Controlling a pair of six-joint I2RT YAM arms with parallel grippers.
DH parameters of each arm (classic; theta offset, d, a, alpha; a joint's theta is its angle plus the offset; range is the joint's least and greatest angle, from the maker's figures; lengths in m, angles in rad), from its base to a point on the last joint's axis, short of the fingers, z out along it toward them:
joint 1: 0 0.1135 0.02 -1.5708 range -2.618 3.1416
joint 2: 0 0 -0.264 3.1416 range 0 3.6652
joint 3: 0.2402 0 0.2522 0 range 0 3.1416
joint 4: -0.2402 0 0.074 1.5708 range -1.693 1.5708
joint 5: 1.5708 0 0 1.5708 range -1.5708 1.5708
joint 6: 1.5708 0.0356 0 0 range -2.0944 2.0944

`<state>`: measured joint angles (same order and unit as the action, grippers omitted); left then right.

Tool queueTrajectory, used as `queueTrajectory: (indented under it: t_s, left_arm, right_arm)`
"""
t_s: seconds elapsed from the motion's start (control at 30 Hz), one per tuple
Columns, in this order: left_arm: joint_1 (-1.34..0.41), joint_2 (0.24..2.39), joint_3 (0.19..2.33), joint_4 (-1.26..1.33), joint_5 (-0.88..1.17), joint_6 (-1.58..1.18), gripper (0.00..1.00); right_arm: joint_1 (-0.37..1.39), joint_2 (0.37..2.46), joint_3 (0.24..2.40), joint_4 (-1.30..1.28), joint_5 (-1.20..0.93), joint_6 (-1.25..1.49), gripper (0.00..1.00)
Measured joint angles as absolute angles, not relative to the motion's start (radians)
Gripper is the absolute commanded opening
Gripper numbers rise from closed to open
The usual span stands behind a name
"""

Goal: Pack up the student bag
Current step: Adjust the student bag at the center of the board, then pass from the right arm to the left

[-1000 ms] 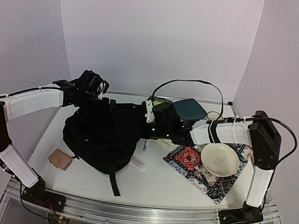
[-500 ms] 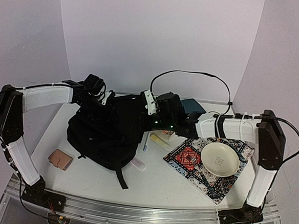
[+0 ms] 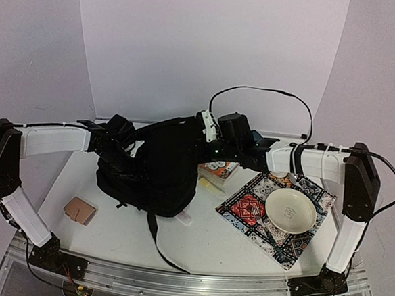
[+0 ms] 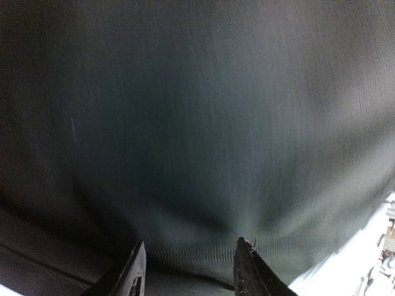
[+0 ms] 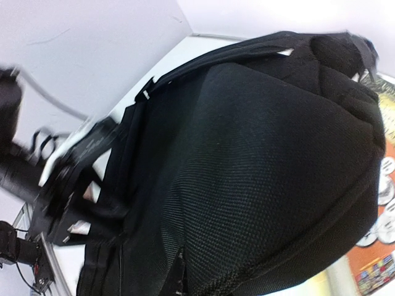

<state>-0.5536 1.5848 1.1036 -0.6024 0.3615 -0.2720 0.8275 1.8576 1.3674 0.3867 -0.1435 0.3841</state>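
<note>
The large soft black fabric backpack (image 3: 159, 169) stands bulging, its top pulled up into a peak. The right gripper (image 3: 210, 127), reaching in level, pinches that top. The left gripper (image 4: 191, 271) presses its side with fingers apart, and I cannot tell if it grips.

The backpack (image 3: 159, 169) is plain black and the bowl (image 3: 291, 210) is cream. The cloth (image 3: 246, 212) has a red, black and white pattern; the pouch (image 3: 80, 209) is tan.

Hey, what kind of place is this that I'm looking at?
Probably a robot lab test booth: plain white walls around a white table, two robot arms on a metal rail, props like a black backpack and bowl.
</note>
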Motion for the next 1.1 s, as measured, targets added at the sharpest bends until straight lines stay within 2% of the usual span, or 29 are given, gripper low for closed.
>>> queueTrajectory:
  t_s: [0.3,0.57,0.73,1.03,1.1]
  left_arm:
    - [-0.603,1.386,0.89,-0.611,0.357,-0.382,0.47]
    - [-0.592,1.236,0.764,-0.569,0.208,-0.562,0.77]
    - [-0.486,1.181,0.757,-0.408,0.189,-0.685,0.98]
    - [-0.371,1.374,0.757,-0.151,0.227,-0.841,0.99]
    - [-0.361,1.419,0.757,-0.112,0.236,-0.865,0.96]
  right_arm:
    - [0.783,1.858,1.395,0.383,-0.134,0.364,0.0]
    - [0.768,1.858,1.394,0.39,-0.134,0.334,0.0]
    - [0.767,1.858,1.394,0.396,-0.18,0.298,0.0]
    - [0.767,1.858,1.374,0.412,-0.27,0.274,0.0]
    - [0.767,1.858,1.37,0.413,-0.286,0.273,0.0]
